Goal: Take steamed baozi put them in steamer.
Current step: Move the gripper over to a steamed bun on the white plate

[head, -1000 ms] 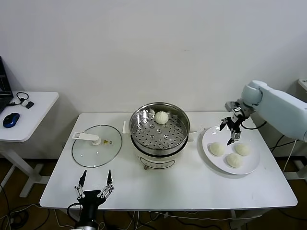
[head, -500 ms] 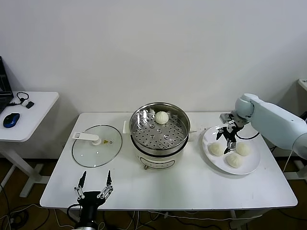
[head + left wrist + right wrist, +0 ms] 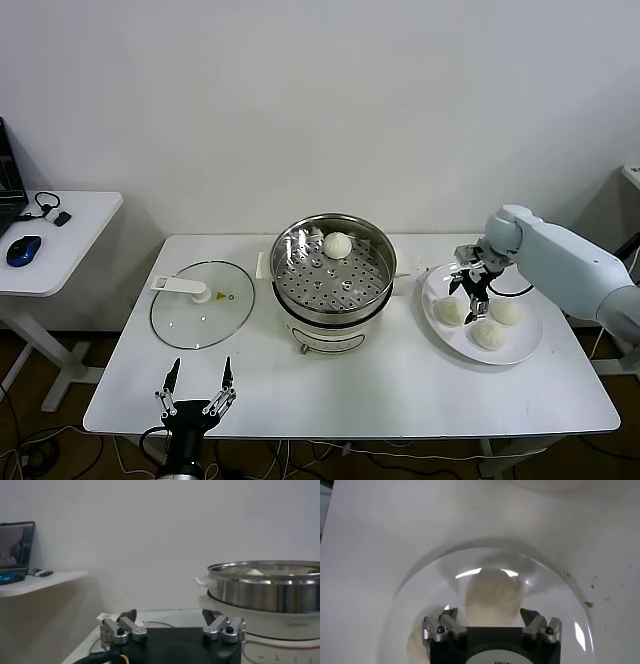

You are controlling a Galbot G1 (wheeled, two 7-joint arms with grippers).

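Observation:
The steel steamer [image 3: 333, 275] stands mid-table on its white base, with one baozi [image 3: 337, 244] on its perforated tray. Three baozi lie on the white plate [image 3: 435, 287] at the right: one at the left [image 3: 449, 312], one at the right [image 3: 507, 312], one nearest me [image 3: 489, 335]. My right gripper [image 3: 470, 294] is open, low over the plate, its fingers straddling the left baozi [image 3: 492, 596]. My left gripper [image 3: 198, 392] is open and parked at the table's front edge; the steamer [image 3: 267, 592] shows ahead of it.
The glass lid [image 3: 202, 303] with its white handle lies flat on the table left of the steamer. A side table [image 3: 70, 225] with a mouse and cables stands at the far left.
My right gripper has moved straight down to the left baozi. The left arm has not moved.

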